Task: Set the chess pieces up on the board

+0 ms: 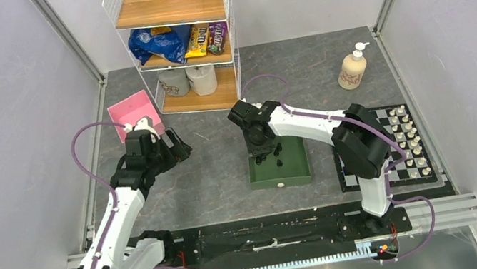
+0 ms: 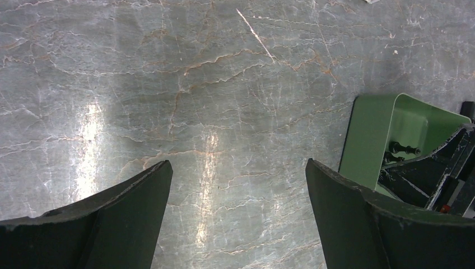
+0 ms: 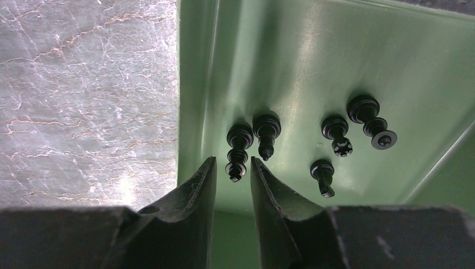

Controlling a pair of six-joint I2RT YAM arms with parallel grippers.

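Note:
The green tray (image 1: 285,174) sits at mid-table and holds several tiny black chess pieces (image 3: 336,133). My right gripper (image 3: 232,162) reaches down into the tray's left end (image 1: 266,150). Its jaws stand narrowly apart on either side of the head of one black piece (image 3: 240,147), with thin gaps showing. The board (image 1: 397,174) lies right of the tray, partly hidden by the right arm, with white pieces (image 1: 409,136) standing in its two right-hand columns. My left gripper (image 1: 178,147) hovers wide open and empty over bare table (image 2: 238,168), left of the tray (image 2: 369,134).
A cream soap pump bottle (image 1: 353,67) stands behind the board. A pink box (image 1: 135,115) lies at the back left, beside a wire shelf unit (image 1: 177,36) with snacks and jars. Grey walls close in both sides.

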